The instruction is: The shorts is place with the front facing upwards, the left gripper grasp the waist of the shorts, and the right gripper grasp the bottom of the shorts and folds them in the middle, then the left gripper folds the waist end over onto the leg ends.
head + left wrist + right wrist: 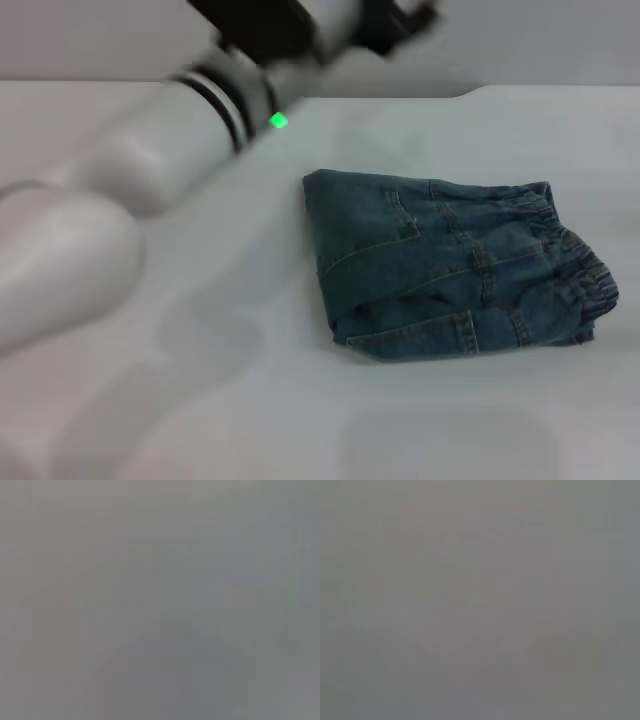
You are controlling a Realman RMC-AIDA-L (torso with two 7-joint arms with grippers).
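The shorts (455,265) lie folded on the white table (300,420). The left gripper (405,20) hangs above, apart from them; whether it is wide or narrow cannot be told.

Quick count from the head view: I'm seeing one pair of shorts (455,265) sitting folded on one white table (300,420), and one robot arm (150,160) showing, with one green light (278,121) glowing on it; both wrist views are giving me plain grey, so I'm counting nothing there
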